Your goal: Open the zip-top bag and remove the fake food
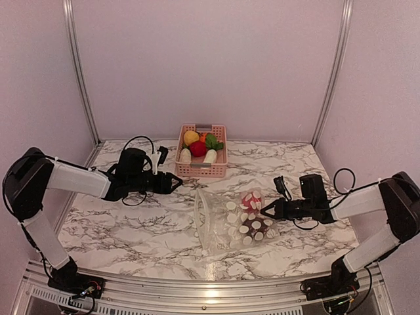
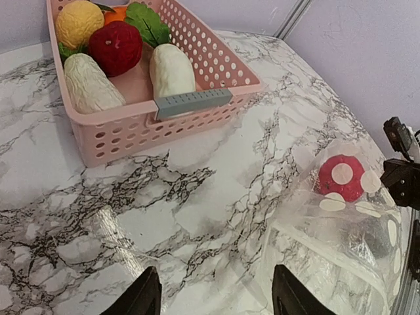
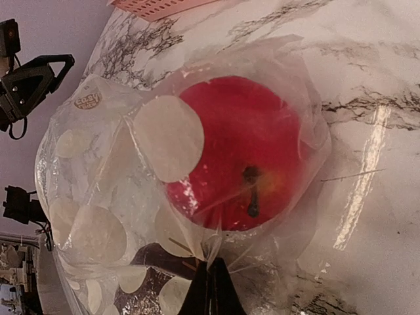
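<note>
The zip-top bag (image 1: 226,223) lies flat mid-table, clear with white dots. Inside it I see a red apple (image 1: 251,199) and a dark brown piece (image 1: 252,226). In the right wrist view the apple (image 3: 243,151) fills the bag's (image 3: 98,164) end, with the brown piece (image 3: 141,259) below it. My right gripper (image 3: 213,282) is shut, pinching a fold of the bag's plastic beside the apple; it also shows in the top view (image 1: 266,210). My left gripper (image 1: 178,182) is open and empty, left of the bag. In its wrist view, the left gripper (image 2: 213,298) hovers over marble near the bag's edge (image 2: 328,236).
A pink slotted basket (image 1: 202,170) stands at the back centre, holding yellow (image 1: 191,137), red (image 1: 197,148), green leafy (image 1: 212,141) and white (image 1: 210,156) toy foods. It also shows in the left wrist view (image 2: 131,134). Metal frame posts rise at the back corners.
</note>
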You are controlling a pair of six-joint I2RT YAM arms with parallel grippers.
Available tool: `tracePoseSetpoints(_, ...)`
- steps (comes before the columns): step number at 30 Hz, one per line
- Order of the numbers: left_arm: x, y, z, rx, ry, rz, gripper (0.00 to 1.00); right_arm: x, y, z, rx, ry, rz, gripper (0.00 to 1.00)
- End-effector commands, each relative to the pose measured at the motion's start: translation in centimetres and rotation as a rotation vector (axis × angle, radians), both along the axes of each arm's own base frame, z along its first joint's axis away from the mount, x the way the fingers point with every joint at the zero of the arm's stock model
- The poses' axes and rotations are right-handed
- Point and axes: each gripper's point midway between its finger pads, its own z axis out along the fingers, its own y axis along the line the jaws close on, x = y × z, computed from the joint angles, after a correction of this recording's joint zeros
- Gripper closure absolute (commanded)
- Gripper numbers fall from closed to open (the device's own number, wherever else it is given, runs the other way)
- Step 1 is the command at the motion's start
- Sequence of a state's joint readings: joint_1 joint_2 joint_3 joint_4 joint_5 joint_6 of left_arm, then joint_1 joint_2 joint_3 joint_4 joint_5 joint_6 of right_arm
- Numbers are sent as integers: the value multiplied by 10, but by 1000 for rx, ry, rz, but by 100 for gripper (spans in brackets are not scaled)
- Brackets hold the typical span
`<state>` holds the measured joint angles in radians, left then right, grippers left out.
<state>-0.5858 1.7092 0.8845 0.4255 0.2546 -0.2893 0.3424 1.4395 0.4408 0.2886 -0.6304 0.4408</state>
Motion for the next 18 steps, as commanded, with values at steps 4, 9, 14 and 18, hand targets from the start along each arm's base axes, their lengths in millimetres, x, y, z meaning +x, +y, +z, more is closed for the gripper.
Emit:
tracePoseSetpoints(4,-74,-29,-25,-38,43,-182,46,-2,8,14,89,-12,15,100)
tracePoseSetpoints(9,-110,-61,-43,-61,74,-298,50,-2,16,21,118,-20,38,100)
tracePoseSetpoints(14,-117,-86,-53,-99,85,-342,52,-2,21,27,122,-26,61,93)
tracePoseSetpoints(18,-118,-98,-56,-136,92,-358,52,-3,8,24,39,-18,39,64)
